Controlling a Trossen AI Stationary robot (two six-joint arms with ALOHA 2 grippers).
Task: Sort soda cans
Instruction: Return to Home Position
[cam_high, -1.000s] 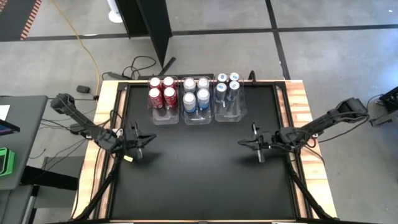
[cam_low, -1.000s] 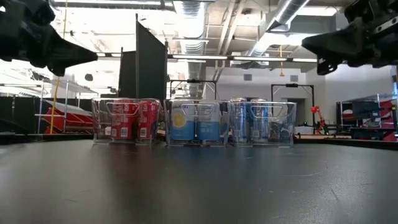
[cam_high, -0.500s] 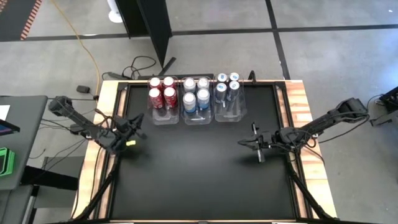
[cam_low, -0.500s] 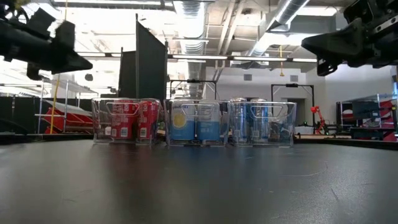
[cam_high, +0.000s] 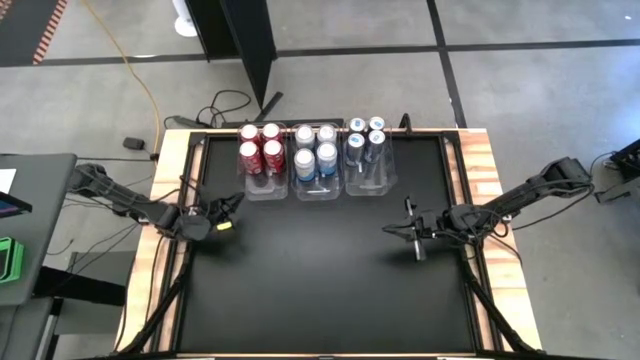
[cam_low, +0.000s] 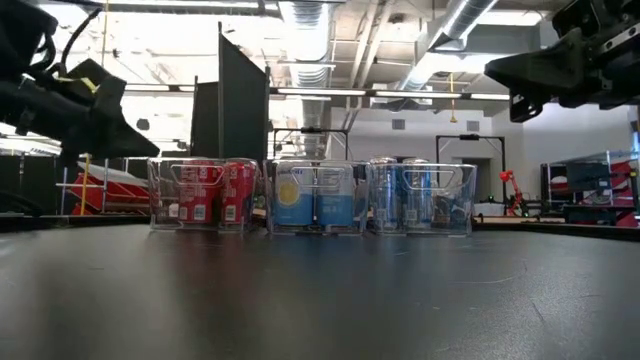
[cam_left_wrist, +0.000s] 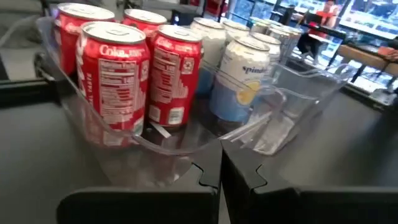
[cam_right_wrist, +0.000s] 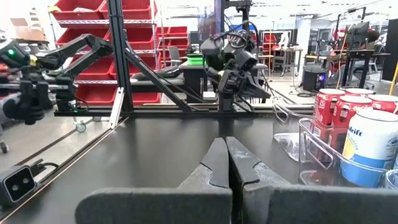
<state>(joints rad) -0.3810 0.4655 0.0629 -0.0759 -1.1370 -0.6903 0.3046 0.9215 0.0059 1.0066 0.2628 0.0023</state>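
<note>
Three clear bins stand side by side at the table's far edge. The left bin (cam_high: 260, 185) holds several red soda cans (cam_high: 259, 150), the middle one several silver-white cans (cam_high: 315, 150), the right one several slimmer dark blue cans (cam_high: 366, 138). All stand upright on the bin floors. My left gripper (cam_high: 231, 204) hovers shut near the left edge, pointing at the red cans (cam_left_wrist: 118, 74), with nothing between its fingers. My right gripper (cam_high: 408, 229) hovers shut at mid-right, also holding nothing.
The near half of the black tabletop (cam_high: 320, 290) lies bare between the arms. A raised wooden border (cam_high: 165, 180) runs along the table's sides. In the right wrist view the left arm (cam_right_wrist: 233, 59) shows across the table, and beyond it shelving and room furniture.
My left gripper has swung from pointing across the table toward the far edge and the bin of red cans. It has rolled about its own line and sunk a little, and it stays shut. The cans and bins have not moved.
</note>
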